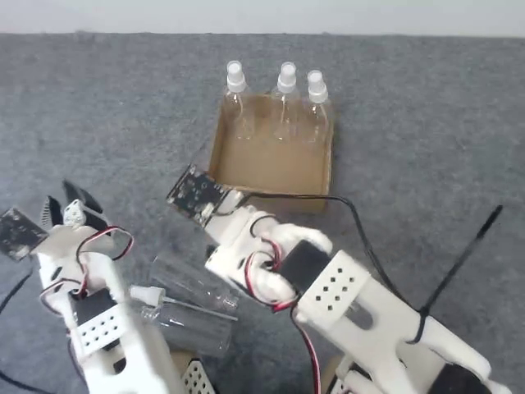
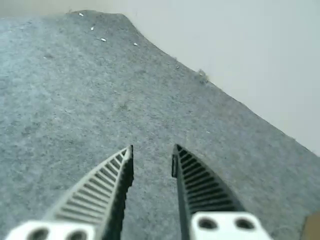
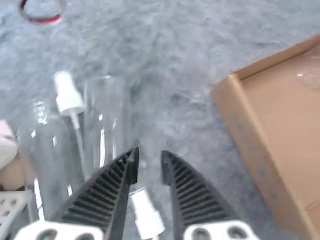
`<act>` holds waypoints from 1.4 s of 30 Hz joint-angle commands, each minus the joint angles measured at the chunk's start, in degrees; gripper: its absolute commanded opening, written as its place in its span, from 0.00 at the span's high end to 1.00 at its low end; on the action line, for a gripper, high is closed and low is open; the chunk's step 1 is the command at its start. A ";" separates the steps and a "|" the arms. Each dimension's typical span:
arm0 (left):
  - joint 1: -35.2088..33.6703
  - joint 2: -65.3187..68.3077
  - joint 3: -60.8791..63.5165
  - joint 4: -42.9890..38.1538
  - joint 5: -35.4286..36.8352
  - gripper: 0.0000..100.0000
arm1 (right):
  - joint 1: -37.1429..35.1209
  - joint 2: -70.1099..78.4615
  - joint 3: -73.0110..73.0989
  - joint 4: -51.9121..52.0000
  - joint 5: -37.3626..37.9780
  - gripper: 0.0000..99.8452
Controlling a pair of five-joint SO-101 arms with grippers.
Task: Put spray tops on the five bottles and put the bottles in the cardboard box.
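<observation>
Nearest the arm bases, on the arm side of the cardboard box (image 1: pixel 271 164), two uncapped bottles lie on their sides: the nearer bottle (image 1: pixel 193 330) and the second bottle (image 1: pixel 189 279). A loose spray top (image 1: pixel 146 293) lies between them.

The right wrist view adds a second spray top (image 3: pixel 147 216) on the grey carpet (image 2: pixel 75 85) under the right gripper (image 3: pixel 148 167). Its jaws are slightly parted and grip nothing. In the high view the right arm covers that spot.

The left gripper (image 1: pixel 72 193), well to the side of the box, has its jaws parted and empty.

Three capped bottles (image 1: pixel 285 103) stand upright along the box's far wall.
</observation>
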 commanded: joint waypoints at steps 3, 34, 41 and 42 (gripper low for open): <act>-0.44 -1.32 -2.59 -1.58 1.32 0.87 | -4.79 -2.42 3.96 -5.93 -0.79 0.83; -0.44 -1.32 -2.68 -1.85 1.41 0.87 | -8.57 25.80 5.63 -26.33 -0.35 0.81; -0.44 -1.32 -2.59 -1.85 1.32 0.87 | -7.69 28.70 5.27 -26.24 4.84 0.81; -0.44 -1.32 -2.59 -1.85 1.32 0.87 | -7.43 28.70 5.27 -26.15 4.92 0.81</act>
